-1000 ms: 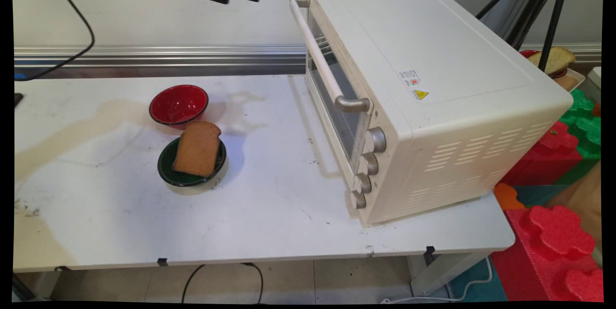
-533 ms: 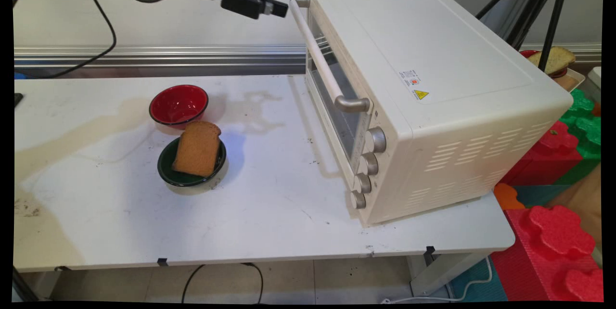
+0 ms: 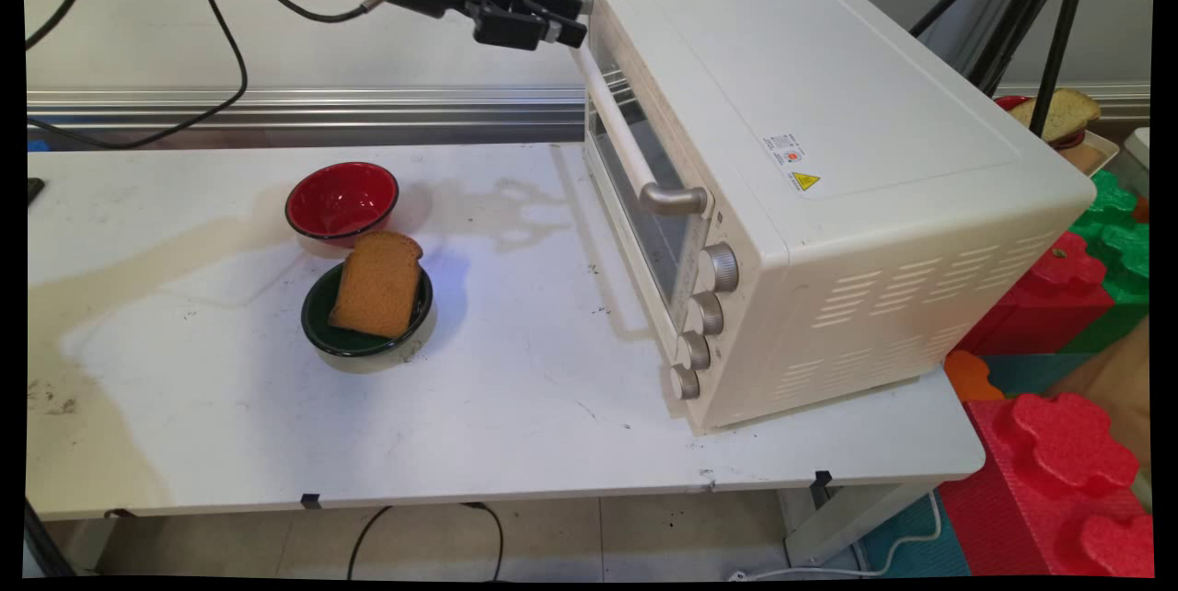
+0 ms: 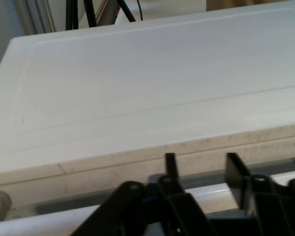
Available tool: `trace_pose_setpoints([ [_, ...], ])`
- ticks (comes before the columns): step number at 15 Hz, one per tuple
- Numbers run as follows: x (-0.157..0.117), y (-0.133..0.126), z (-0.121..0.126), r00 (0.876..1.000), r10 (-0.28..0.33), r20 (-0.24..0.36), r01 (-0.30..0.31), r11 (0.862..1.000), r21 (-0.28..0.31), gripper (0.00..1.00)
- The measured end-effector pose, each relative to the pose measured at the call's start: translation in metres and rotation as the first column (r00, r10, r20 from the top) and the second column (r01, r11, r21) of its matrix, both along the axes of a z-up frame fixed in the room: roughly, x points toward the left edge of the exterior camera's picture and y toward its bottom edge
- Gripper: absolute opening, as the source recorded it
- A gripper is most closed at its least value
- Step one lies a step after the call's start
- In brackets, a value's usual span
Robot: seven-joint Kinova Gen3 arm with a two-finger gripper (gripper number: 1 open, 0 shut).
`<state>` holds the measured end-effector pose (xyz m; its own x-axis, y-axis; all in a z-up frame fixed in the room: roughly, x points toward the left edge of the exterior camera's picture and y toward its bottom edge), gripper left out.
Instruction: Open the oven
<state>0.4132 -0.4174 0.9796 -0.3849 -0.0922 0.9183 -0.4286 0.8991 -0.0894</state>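
Reaching oven handle (image 3: 615, 117), fingers (image 4: 170, 166) spread; oven (image 3: 828, 140) label with yellow warning triangle, text unreadable.

You've got a matt cream oven (image 3: 828, 112) with brushed-metal knobs (image 3: 721, 267), glass door (see-through), glossy glazed bowls (image 3: 341, 200), and a scuffed, stained table (image 3: 506, 407).
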Motion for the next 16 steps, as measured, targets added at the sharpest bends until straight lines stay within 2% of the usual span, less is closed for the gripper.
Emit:
trace_pose_setpoints([
  [16,-0.033,-0.018,-0.021,0.998,-0.015,0.063,0.013,0.999,0.03,0.0],
])
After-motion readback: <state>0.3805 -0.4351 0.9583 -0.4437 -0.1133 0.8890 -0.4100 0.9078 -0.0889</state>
